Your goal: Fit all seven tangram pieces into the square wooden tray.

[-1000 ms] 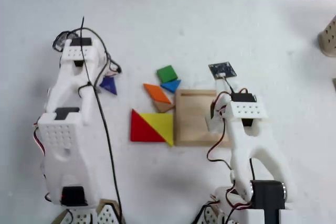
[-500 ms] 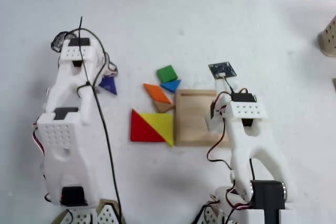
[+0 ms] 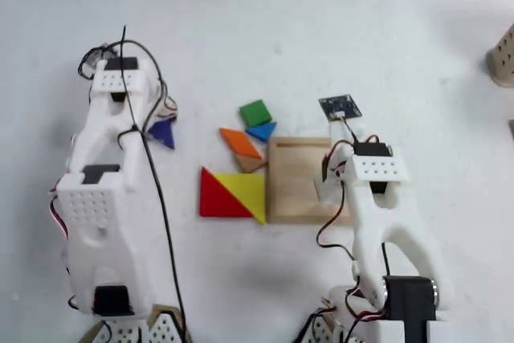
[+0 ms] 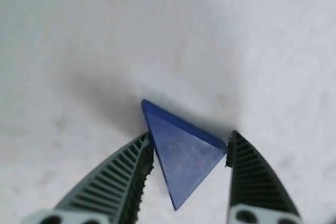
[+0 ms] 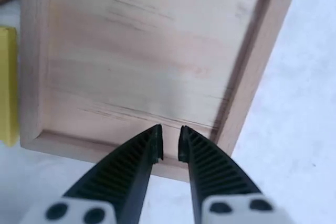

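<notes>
A dark blue triangle (image 4: 181, 156) sits between the fingers of my left gripper (image 4: 188, 148), which is shut on it just above the white table. In the high view this triangle (image 3: 163, 133) is at the left arm's tip, well left of the other pieces. The square wooden tray (image 3: 297, 178) lies at the centre with nothing in it. My right gripper (image 5: 169, 140) hovers shut over the tray's rim (image 5: 131, 153), holding nothing. Left of the tray lie a green square (image 3: 255, 112), a light blue triangle (image 3: 262, 130), an orange parallelogram (image 3: 240, 142), a brown triangle (image 3: 250, 164), a red triangle (image 3: 221, 196) and a yellow triangle (image 3: 245, 190).
A small dark circuit board (image 3: 340, 106) on a wire is mounted on the right arm. A pale perforated block (image 3: 502, 58) stands at the right edge. Black cable (image 3: 161, 190) runs along the left arm. White table stretches open behind the pieces.
The left gripper and the dark blue triangle have shifted slightly to the left. The right arm has kept still.
</notes>
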Robot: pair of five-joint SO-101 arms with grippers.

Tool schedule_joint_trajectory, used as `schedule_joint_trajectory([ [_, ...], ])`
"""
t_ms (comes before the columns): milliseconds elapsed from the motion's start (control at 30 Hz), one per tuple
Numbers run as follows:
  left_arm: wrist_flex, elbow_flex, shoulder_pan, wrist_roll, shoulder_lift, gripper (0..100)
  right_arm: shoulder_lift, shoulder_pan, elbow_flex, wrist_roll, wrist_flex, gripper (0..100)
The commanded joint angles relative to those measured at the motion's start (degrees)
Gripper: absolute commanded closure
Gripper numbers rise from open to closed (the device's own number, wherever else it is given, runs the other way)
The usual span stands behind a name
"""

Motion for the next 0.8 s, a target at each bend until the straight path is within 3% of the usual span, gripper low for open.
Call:
schedule_joint_trajectory([
  [0,1.1,-0.2,0.7,-0.8,-0.3,80,-0.3,-0.7,-0.3,0.6,-0.7,94.3],
  [233,1.0,-0.5,2.0,-13.8,-0.7,80,-0.3,-0.7,-0.3,0.6,-0.7,94.3],
  [633,1.1,-1.2,2.3,-14.7,-1.1,80,-0.3,-0.7,-0.3,0.6,-0.7,94.3],
  [767,5.5,-4.2,2.3,-14.7,-2.0,80,-0.3,-0.7,-0.3,0.6,-0.7,94.3],
])
